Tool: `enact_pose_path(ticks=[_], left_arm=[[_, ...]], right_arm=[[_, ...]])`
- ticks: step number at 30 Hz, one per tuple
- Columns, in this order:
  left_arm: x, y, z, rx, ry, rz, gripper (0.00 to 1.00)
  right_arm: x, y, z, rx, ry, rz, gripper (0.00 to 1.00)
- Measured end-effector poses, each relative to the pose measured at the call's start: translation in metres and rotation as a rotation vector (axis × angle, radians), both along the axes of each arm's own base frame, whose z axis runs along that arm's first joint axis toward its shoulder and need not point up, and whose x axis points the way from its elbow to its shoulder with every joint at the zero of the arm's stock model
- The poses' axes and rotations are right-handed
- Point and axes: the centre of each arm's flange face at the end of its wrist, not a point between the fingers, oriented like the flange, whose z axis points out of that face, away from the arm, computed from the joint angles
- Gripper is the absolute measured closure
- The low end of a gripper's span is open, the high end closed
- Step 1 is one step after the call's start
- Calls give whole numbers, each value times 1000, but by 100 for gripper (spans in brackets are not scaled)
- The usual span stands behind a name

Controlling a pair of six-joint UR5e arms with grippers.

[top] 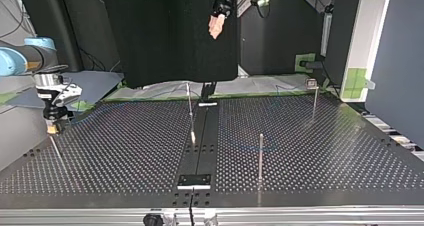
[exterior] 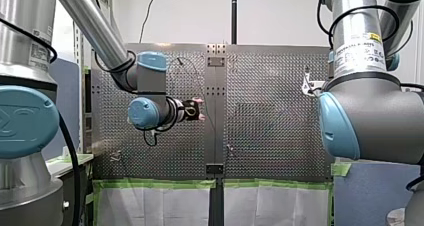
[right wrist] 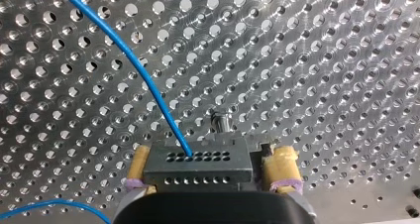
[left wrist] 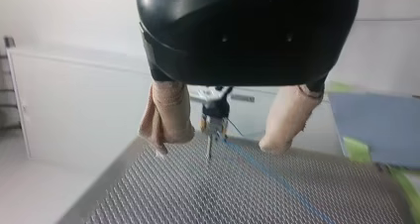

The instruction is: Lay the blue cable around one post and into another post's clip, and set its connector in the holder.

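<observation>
In the right wrist view a dark grey connector (right wrist: 195, 170) with rows of holes sits between my right gripper's (right wrist: 210, 152) yellow pads (right wrist: 280, 164). The jaws are closed on the connector. The blue cable (right wrist: 143, 80) leaves the connector and curves away over the perforated table. In the top view my right gripper (top: 52, 127) stands low at the left edge. My left gripper (top: 217, 28) hangs high above the table's far middle. Its beige fingers (left wrist: 168, 117) are spread wide with nothing between them. Far ahead of them is my right gripper (left wrist: 214, 122), and the cable (left wrist: 277, 179) runs across the table.
Thin metal posts rise from the table: one near the middle (top: 190, 111), one nearer the camera (top: 260, 156), and one at the far right with a clip on top (top: 312, 83). A dark strip (top: 200, 151) divides the table (top: 125, 151).
</observation>
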Motion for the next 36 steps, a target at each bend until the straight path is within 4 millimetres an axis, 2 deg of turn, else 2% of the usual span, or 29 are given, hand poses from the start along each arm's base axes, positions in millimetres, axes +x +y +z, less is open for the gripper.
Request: enact_pose_path(ticks=[8, 14, 24, 36], left_arm=[[-6, -8, 5, -27, -41, -17, 2], [6, 7, 1, 22, -22, 67, 2], [18, 50, -19, 106, 50, 240, 2], [22, 58, -22, 118, 48, 268, 2]], right_arm=[[0, 0, 0, 0, 0, 0, 1], [0, 0, 0, 0, 0, 0, 1], [0, 0, 0, 0, 0, 0, 1], [0, 0, 0, 0, 0, 0, 1]])
